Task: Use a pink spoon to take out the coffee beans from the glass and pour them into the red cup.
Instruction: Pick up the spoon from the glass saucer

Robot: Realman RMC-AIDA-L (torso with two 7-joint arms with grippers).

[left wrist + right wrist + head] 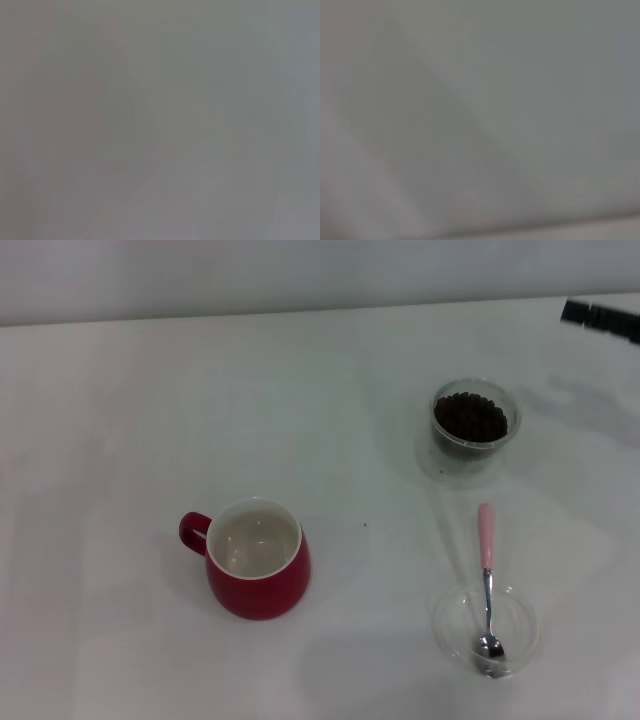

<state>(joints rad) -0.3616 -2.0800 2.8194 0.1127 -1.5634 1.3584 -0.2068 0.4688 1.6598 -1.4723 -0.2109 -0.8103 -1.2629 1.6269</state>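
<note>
- The white table [120,400] fills the head view; both wrist views show only a blank pale surface, with no fingers and no object to make out.
- The red cup [259,562] stands left of centre, near side, handle pointing left, its white inside empty.
- The glass [471,424], filled with coffee beans [470,416], sits far right, well apart from the cup.
- A shallow clear dish [448,632] lies near right, directly nearer than the glass.
- The pink spoon [487,580] rests with its metal bowl down in the dish and its pink handle leaning out over the far rim, long axis running near-to-far, handle end pointing toward the glass.
- A dark piece at the far right edge is probably the right gripper [600,318]; it is cut off by the frame, so whether its jaws are apart or together I cannot tell.
- The left gripper is nowhere in view.
- Judgement: the spoon lies on the right, nearer than that dark piece, so the right arm is the closer one; a grasp across the handle would come from the far right toward the near side.
</note>
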